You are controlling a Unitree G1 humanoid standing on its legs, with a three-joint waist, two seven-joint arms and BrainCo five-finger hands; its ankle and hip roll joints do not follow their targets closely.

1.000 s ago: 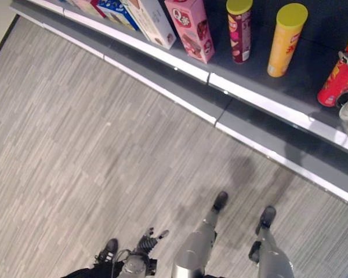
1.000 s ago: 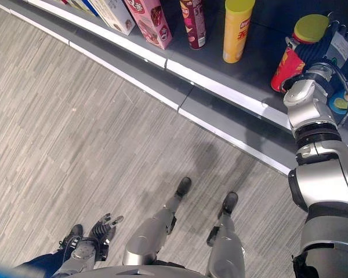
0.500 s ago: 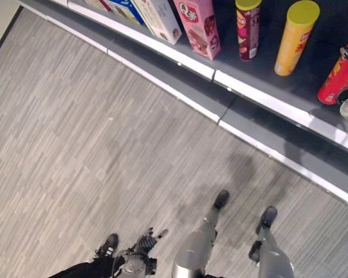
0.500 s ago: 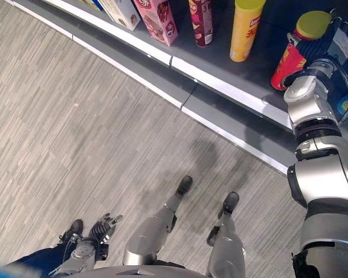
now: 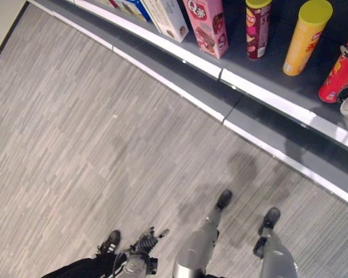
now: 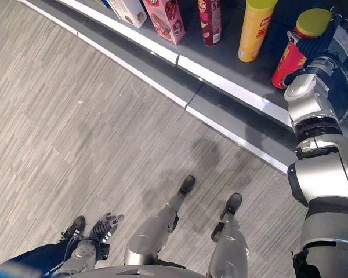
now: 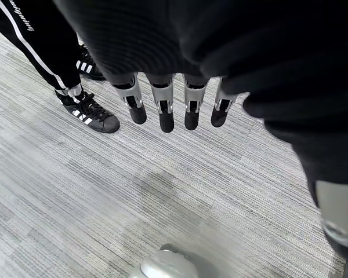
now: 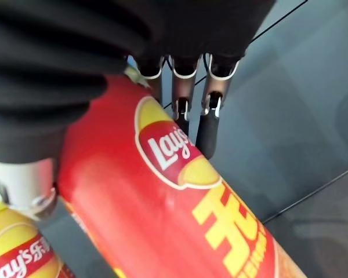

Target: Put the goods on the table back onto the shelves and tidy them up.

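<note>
Grey striped carpet [image 5: 93, 145] covered the floor in front of you, and a dark shelf [image 5: 267, 81] with a pale front edge ran across the far side from left to right. On this shelf stood, from left to right, a white box [image 5: 168, 17], a pink box [image 5: 207, 26], a dark red can [image 5: 256, 32] with a yellow lid, a tall yellow can [image 5: 304, 35] and, at the right end, the red can [image 6: 290, 58] with a yellow lid. Your right hand [image 6: 327, 40] was reaching onto the shelf at that red can, which leaned toward the hand. From the right wrist camera you could see the red can [image 8: 180, 202] lying against the palm, with the silver fingers [image 8: 206, 124] stretched along its side and a thumb part on the other side, so the hand was closed around the can and held it. One more can with a yellow lid showed in a corner of the same view, just beside the red one. Your left hand [image 5: 148, 240] hung low beside your body, above the carpet, and held nothing; in its wrist view the fingers [image 7: 162, 113] pointed straight down, relaxed and a little apart. A person stood close to that hand on the carpet, in dark trousers with a white stripe [image 7: 32, 40] and black shoes [image 7: 93, 113] with white stripes.
</note>
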